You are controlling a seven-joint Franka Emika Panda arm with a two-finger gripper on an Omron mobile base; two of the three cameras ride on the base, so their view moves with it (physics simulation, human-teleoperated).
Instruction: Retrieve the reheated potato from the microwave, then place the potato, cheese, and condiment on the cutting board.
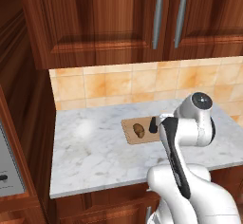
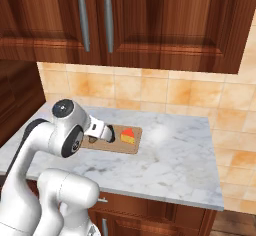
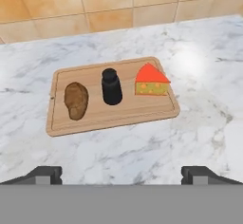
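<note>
Fig. Hand view, w/ both base views. Cutting board [image 3: 114, 118] lies flat on the marble worktop [image 3: 142, 156], long axis running left–right across the hand view, parallel to the tiled backsplash [image 3: 118, 4]. On it, in a row, none touching: potato [image 3: 76, 99] at left, lying flat, long axis roughly across the board; condiment [image 3: 111, 87] upright at centre; cheese [image 3: 151, 81] at right, rind edge uppermost. All three sit inside the grooved border.

Hand [image 3: 121, 174] is spread wide, fingertips [image 3: 45, 174] well apart at the bottom of the hand view, nothing between them. It hovers above the worktop on the near side of the board, apart from everything; the board & its load lie ahead of and below the hand, condiment approx. on the centre line between the tips.

In the left base view the potato [image 1: 139, 130] shows on the board [image 1: 130, 135] just left of the arm; in the right base view the cheese [image 2: 127, 136] shows beyond the wrist. Microwave edge [image 1: 9, 171] sits at far left, well apart.

Judgement: placing looks complete; any coming move is prob. a clear retreat up & back, away from the upright condiment.
</note>
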